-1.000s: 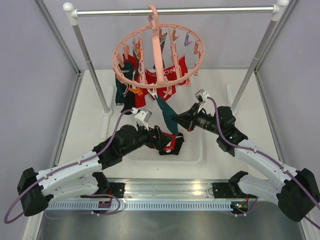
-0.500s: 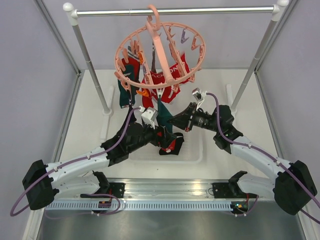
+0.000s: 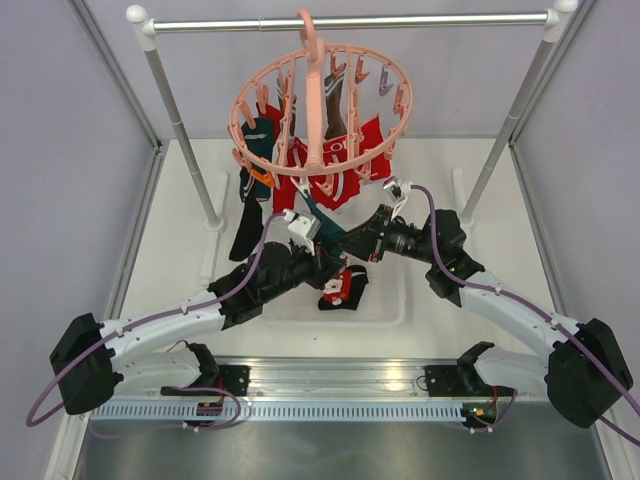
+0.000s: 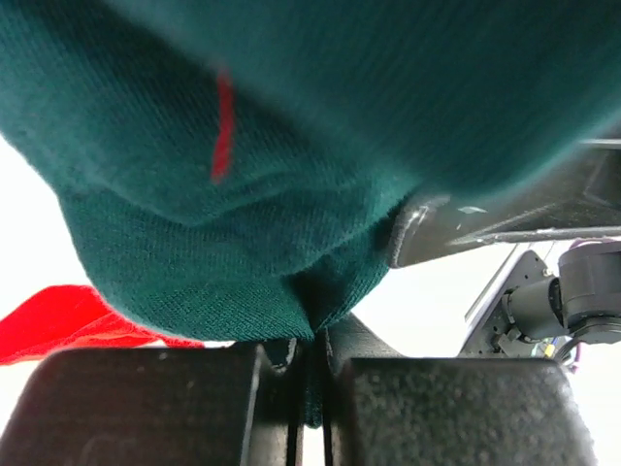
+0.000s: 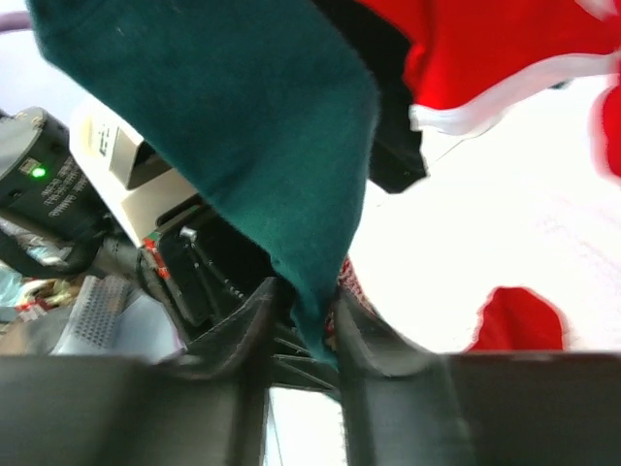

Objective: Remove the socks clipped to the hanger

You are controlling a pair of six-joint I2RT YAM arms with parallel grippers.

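Observation:
The salmon-pink hanger [image 3: 314,110] hangs from the rail with several socks clipped under it: red ones [image 3: 335,165], a black one [image 3: 243,232] and a dark teal sock [image 3: 322,222] that reaches down between both arms. My left gripper [image 3: 328,262] is shut on this teal sock; in the left wrist view its gripper [image 4: 310,379] pinches the lower fold of the teal sock [image 4: 243,194]. My right gripper [image 3: 350,243] is at the same sock from the right. Its gripper [image 5: 309,330] stands open with the tip of the teal sock [image 5: 243,126] loose between the fingers.
A red sock [image 3: 345,288] lies in the shallow white tray [image 3: 392,305] under the grippers. The grey rail [image 3: 400,20] rests on two slanted posts [image 3: 185,150] at left and right. Pale walls close in both sides.
The left gripper has moved up to the teal sock and shut on it. The right gripper, shut on that sock before, has parted its jaws. The hanger has swung slightly.

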